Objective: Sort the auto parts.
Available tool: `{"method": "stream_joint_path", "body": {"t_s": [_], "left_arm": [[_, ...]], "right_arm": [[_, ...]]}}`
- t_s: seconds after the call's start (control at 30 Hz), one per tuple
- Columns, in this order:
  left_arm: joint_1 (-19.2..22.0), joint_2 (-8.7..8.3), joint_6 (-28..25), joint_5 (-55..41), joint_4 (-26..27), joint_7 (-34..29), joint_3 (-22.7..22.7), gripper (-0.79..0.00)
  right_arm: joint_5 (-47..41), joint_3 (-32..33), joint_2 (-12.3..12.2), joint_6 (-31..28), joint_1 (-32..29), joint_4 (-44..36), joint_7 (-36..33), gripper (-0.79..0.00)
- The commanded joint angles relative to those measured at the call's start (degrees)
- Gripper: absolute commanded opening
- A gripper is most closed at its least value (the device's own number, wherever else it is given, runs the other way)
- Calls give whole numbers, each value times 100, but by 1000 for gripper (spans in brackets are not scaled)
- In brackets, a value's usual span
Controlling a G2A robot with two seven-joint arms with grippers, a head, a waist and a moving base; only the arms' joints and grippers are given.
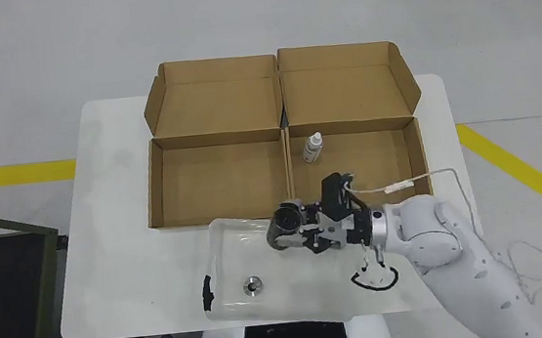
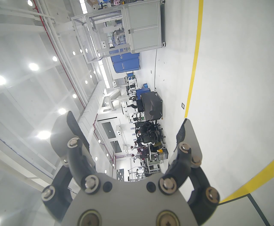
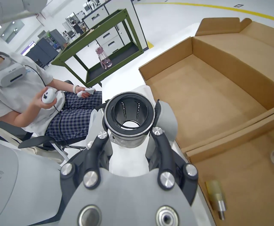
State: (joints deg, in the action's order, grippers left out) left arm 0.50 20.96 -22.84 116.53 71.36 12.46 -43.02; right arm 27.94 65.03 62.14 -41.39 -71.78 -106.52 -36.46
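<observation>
My right gripper (image 1: 290, 228) (image 3: 129, 116) is shut on a metal cylindrical bearing (image 1: 282, 227) (image 3: 129, 118) with a black rim and a hollow bore, held above the clear plastic tray (image 1: 224, 272) near the front wall of the cardboard boxes. The left box (image 1: 218, 179) (image 3: 201, 94) lies bare. In the right box (image 1: 354, 166) are a white bottle and a yellow part with a metal tip (image 1: 311, 146) (image 3: 216, 198). A small round metal part (image 1: 253, 286) lies in the tray, and a black strip-shaped part (image 1: 207, 294) is at its left outer edge. My left gripper (image 2: 128, 128) is open, facing the room with nothing between its fingers.
A black cable loop hangs under the right arm. Both box lids stand open at the far side. A green shelf rack (image 3: 102, 45) stands off the table's left side.
</observation>
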Motion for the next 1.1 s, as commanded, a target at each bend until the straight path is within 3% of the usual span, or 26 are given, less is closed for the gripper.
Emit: {"method": "stream_joint_path", "body": {"t_s": [0.0, 0.57, 1.07], "left_arm": [[0, 0, 0, 0, 0, 0, 0, 0], [0, 0, 0, 0, 0, 0, 0, 0], [0, 0, 0, 0, 0, 0, 0, 0]], "right_arm": [[-233, 53, -5, 107, 68, 78, 7, -785], [-883, 57, 27, 796, 773, 505, -67, -785], [100, -565, 167, 1360, 1250, 653, 238, -785]]}}
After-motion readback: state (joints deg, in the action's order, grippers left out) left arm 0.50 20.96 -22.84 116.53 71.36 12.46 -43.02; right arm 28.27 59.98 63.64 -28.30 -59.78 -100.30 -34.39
